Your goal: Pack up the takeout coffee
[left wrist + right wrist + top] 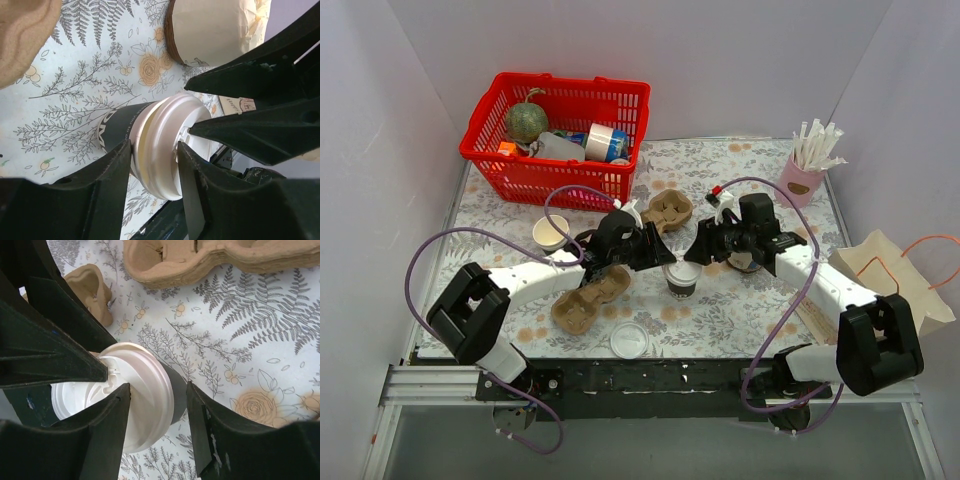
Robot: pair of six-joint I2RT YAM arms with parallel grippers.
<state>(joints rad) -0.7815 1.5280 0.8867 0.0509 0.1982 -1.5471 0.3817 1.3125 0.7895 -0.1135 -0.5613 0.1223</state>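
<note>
The takeout coffee [681, 283] stands upright on the flowered tablecloth, mid-table, a dark-banded paper cup under a white lid [167, 135]. My left gripper [667, 258] reaches in from the left; in the left wrist view my left gripper [155, 150] is closing on the lid's edge, one finger [112, 175] under the rim and the other on the lid's top. From the right comes my right gripper [695, 252]. In its wrist view my right gripper [159, 390] is open astride the same lid [145, 390], its outer finger [205, 425] clear of the cup wall.
A pulp cup carrier [590, 295] lies left of the coffee, another [668, 208] behind it. A plain cup [550, 233], a loose lid [629, 341], a red basket [560, 140], a pink holder of sticks [802, 175] and a paper bag [890, 270] surround the spot.
</note>
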